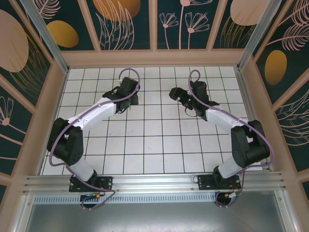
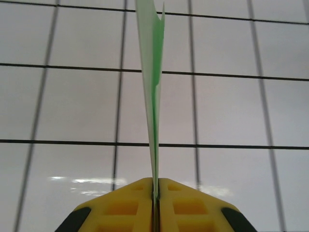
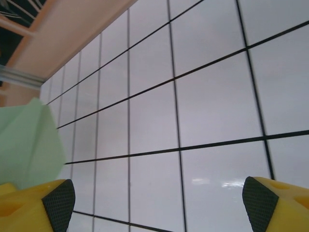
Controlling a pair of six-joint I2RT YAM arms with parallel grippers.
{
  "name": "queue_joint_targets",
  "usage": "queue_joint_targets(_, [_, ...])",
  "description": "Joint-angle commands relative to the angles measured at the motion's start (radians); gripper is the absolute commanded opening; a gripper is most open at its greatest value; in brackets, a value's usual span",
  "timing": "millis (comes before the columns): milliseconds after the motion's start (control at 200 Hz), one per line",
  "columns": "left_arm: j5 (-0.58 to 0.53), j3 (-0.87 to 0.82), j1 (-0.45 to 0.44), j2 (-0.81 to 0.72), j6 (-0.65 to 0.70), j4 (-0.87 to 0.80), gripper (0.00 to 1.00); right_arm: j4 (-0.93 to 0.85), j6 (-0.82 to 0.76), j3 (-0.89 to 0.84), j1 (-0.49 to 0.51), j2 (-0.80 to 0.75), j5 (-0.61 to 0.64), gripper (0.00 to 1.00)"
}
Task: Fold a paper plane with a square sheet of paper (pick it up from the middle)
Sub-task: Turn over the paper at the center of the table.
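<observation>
- Left gripper (image 2: 155, 195) clenched on the green paper (image 2: 152, 72). The paper stands edge-on, upright from the jaws, above the white tiled counter (image 2: 231, 106).
- Right gripper (image 3: 159, 208) released, fingers wide apart over the counter, with the paper beside one fingertip (image 3: 58, 203).

Right gripper (image 3: 159, 204), jaws wide apart above white gridded table (image 3: 217, 96). Pale green paper (image 3: 29, 145) at left edge, just above one finger.
</observation>
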Motion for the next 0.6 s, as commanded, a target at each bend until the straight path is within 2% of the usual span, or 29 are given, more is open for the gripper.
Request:
queue_joint_targets(0, [-0.271,0.059,-0.038,0.098,0.04,-0.189,0.12,-0.019,-0.006,-0.019,0.001,-0.052,0.094,0.92])
queue_joint_targets(135, [-0.276,0.109,-0.073,0.201,0.039,-0.207,0.13,-0.035,0.018,-0.03,0.0,-0.056,0.127,0.91])
queue_joint_targets(230, [-0.186,0.107,-0.074,0.242,0.04,-0.163,0.14,-0.058,0.027,-0.028,0.0,-0.057,0.141,0.91])
queue_joint_targets(295, [-0.085,0.101,-0.074,0.255,0.033,-0.12,0.16,-0.066,0.036,-0.033,0.0,-0.06,0.15,0.9])
queue_joint_targets(415, [0.106,0.091,-0.074,0.255,0.013,-0.033,0.32,-0.061,0.054,-0.047,0.001,-0.056,0.149,0.9])
queue_joint_targets(520, [0.188,0.071,-0.062,0.231,0.006,0.023,0.46,-0.043,0.052,-0.056,0.004,-0.048,0.122,0.89])
queue_joint_targets(595, [0.238,0.038,-0.021,0.195,-0.004,0.057,0.55,-0.044,0.05,-0.047,0.016,-0.029,0.121,0.89])
